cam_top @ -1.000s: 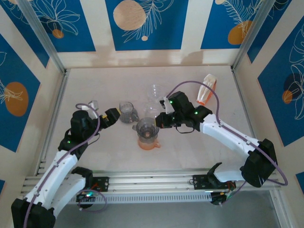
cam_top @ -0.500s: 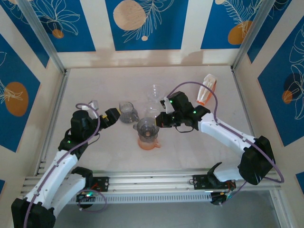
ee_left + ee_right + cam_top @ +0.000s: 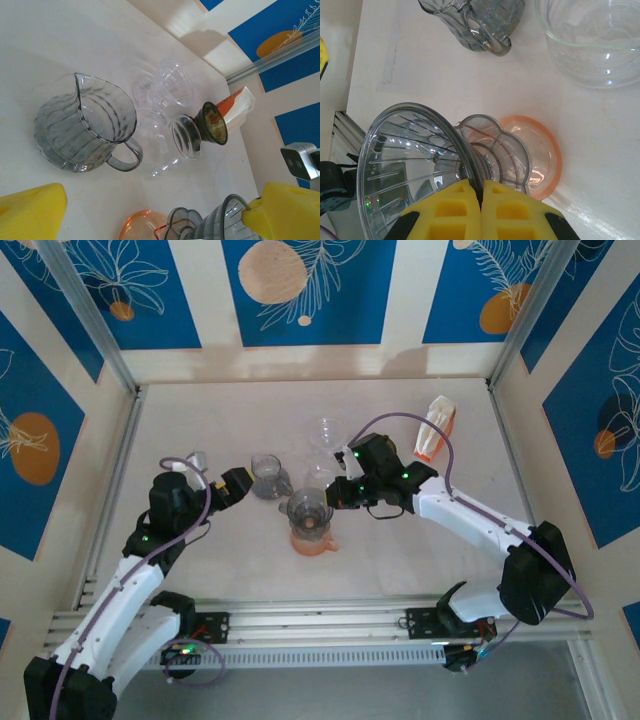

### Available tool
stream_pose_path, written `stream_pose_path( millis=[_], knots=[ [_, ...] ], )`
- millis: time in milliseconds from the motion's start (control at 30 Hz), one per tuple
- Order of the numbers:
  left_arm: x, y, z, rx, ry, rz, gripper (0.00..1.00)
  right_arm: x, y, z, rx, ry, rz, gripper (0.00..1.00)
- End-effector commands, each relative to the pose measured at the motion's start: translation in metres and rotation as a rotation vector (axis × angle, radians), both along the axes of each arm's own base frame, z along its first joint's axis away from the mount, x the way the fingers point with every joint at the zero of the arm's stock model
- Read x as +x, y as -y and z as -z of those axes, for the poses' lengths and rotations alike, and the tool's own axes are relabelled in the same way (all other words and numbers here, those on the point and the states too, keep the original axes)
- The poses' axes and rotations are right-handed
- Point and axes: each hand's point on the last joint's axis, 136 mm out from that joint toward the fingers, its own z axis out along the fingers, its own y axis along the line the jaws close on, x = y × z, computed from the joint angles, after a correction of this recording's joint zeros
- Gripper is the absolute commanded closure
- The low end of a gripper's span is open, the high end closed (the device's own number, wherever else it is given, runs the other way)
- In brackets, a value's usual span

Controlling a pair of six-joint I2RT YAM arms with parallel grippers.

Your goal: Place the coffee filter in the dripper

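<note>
Between the bright yellow foam pads [image 3: 455, 212] of the right gripper [image 3: 481, 190], the dripper [image 3: 405, 165] is smoky grey glass, finely ribbed down its cone. Just past those jaws the base [image 3: 545, 150] is translucent orange. Ahead of the left gripper [image 3: 243, 481], padded in the same yellow, the pitcher [image 3: 85, 125] is grey-tinted with wavy vertical ribs. Farther off, a small funnel [image 3: 212, 122] looks dark olive-brown, perhaps tinted glass, and the filter packet [image 3: 240, 102] is orange and white. The wall panels [image 3: 300, 290] are deep blue with white leaf outlines and orange discs.
</note>
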Motion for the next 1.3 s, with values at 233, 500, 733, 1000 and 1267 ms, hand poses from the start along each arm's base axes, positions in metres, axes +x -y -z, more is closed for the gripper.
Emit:
stream_pose_path(
  millis=[233,500,733,1000,1267],
  knots=[
    [0.001,0.006,-0.007,-0.011,0.034,0.026,0.00,-0.006,-0.001,-0.003,-0.003,0.021,-0.021,0.67],
    [0.001,0.011,-0.007,-0.027,0.031,0.052,0.00,0.003,0.022,-0.027,-0.006,0.108,0.062,0.40],
    [0.004,0.019,0.000,-0.014,0.000,0.070,0.00,0.047,0.104,-0.043,0.000,0.167,0.361,0.41],
    [0.006,0.017,0.009,-0.013,-0.006,0.058,0.00,0.116,0.215,-0.027,-0.156,0.182,0.707,0.50],
    [0.006,0.017,0.016,0.009,-0.022,0.063,0.00,0.174,0.274,0.017,-0.347,0.096,0.860,0.56]
  ],
)
